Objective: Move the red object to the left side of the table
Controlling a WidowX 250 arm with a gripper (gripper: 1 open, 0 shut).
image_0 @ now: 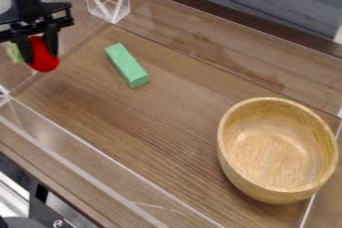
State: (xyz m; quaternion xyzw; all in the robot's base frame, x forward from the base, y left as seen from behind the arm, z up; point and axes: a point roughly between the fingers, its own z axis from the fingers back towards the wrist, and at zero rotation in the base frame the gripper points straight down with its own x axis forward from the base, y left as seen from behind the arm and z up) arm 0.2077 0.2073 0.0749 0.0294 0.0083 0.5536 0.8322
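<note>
The red object is a small bright red toy fruit, hanging just above the brown wood-grain table at the far left. My gripper reaches down from the top left corner and is shut on it, black fingers pinching its upper part. A hint of green shows at the fruit's left side.
A green rectangular block lies flat to the right of the gripper. A large wooden bowl stands at the front right. Low clear acrylic walls edge the tabletop, with one close to the left of the gripper.
</note>
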